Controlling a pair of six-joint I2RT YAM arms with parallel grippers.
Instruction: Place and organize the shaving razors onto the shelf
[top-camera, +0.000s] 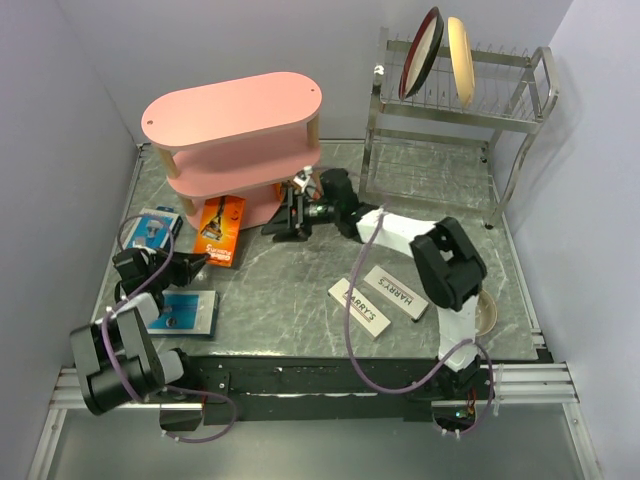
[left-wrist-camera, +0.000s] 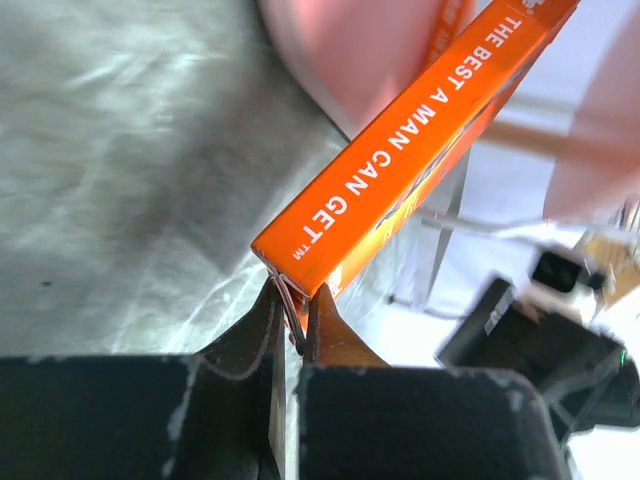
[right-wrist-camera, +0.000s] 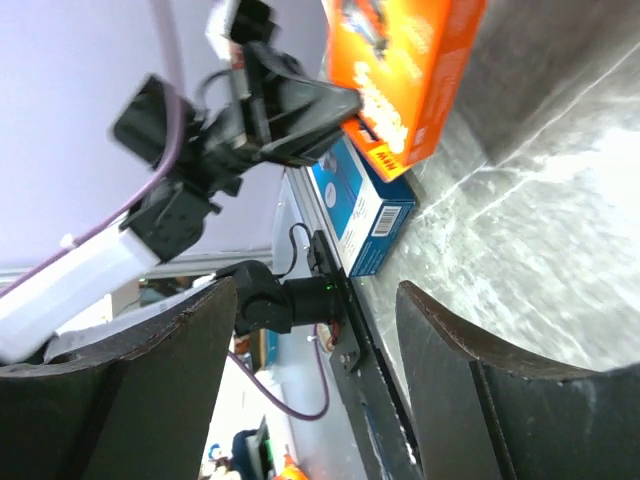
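My left gripper (top-camera: 203, 259) is shut on the near edge of an orange razor card (top-camera: 222, 230), which leans toward the foot of the pink shelf (top-camera: 230, 120). In the left wrist view the fingertips (left-wrist-camera: 325, 325) pinch the card (left-wrist-camera: 400, 160) at its corner. My right gripper (top-camera: 291, 212) is open and empty beside the shelf's right end, well above the table. Its view shows the orange card (right-wrist-camera: 400, 70) and a blue-and-white card (right-wrist-camera: 365, 205). Blue-and-white cards lie at the left (top-camera: 155, 228) and front left (top-camera: 190, 312). Two white HARRY'S boxes (top-camera: 395, 290) (top-camera: 358, 306) lie right of centre.
A steel dish rack (top-camera: 455, 100) with two plates (top-camera: 422, 52) stands at the back right. A beige round plate (top-camera: 487, 312) lies by the right arm's base. Grey walls close in the left and right sides.
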